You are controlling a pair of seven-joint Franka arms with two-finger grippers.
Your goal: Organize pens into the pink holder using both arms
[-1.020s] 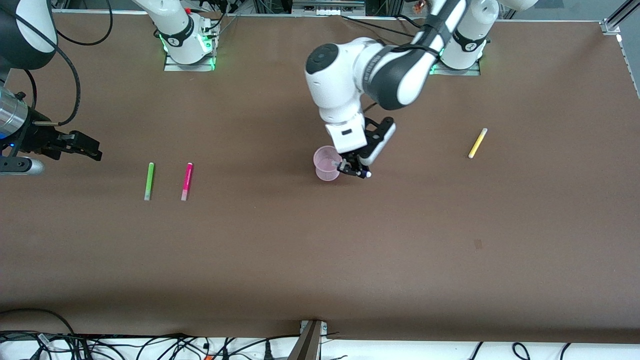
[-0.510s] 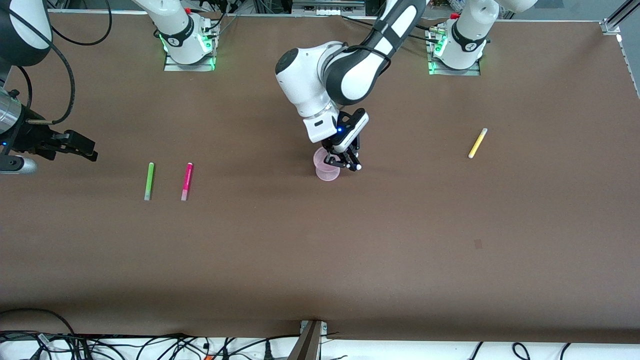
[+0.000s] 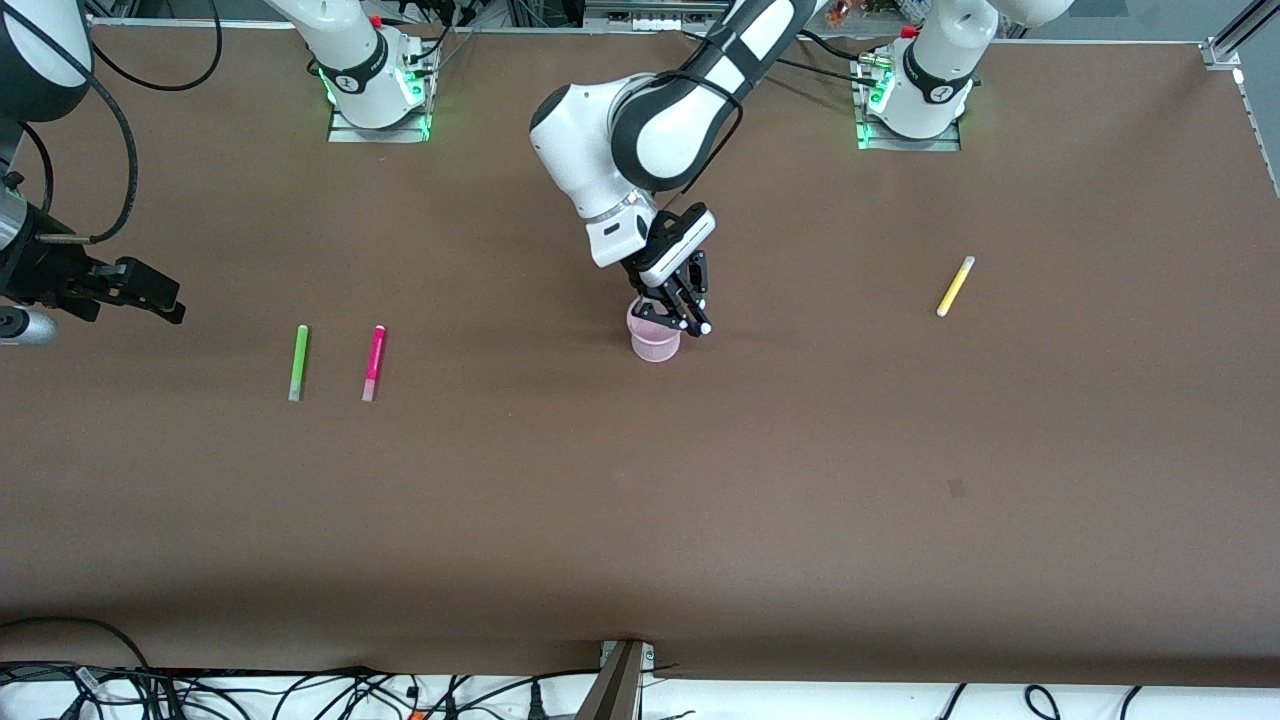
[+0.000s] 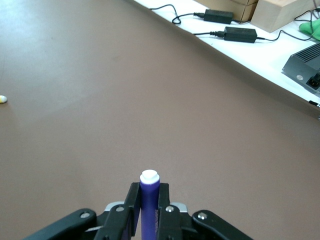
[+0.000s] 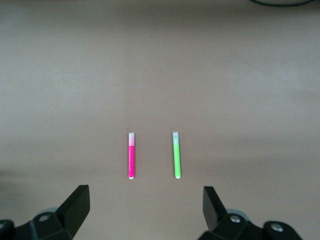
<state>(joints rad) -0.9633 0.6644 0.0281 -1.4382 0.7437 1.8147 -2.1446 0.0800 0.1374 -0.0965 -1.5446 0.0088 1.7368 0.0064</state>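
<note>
My left gripper [image 3: 688, 308] is shut on the dark purple pen [image 4: 149, 200] and holds it tilted over the rim of the pink holder [image 3: 654, 341] in the middle of the table; the pen's white end [image 3: 705, 329] sticks out past the fingers. The green pen [image 3: 298, 361] and the magenta pen [image 3: 373, 362] lie side by side toward the right arm's end; they also show in the right wrist view, green [image 5: 176, 155] and magenta [image 5: 131, 156]. The yellow pen [image 3: 955, 286] lies toward the left arm's end. My right gripper [image 3: 160, 297] is open and empty, beside the green pen.
Cables and power bricks [image 4: 240, 34] lie on the white strip along the table's edge nearest the front camera. A metal bracket [image 3: 620, 680] stands at that edge's middle.
My left gripper has swung with the purple pen from beside the holder to over its rim. My right gripper has drifted slightly away from the green pen.
</note>
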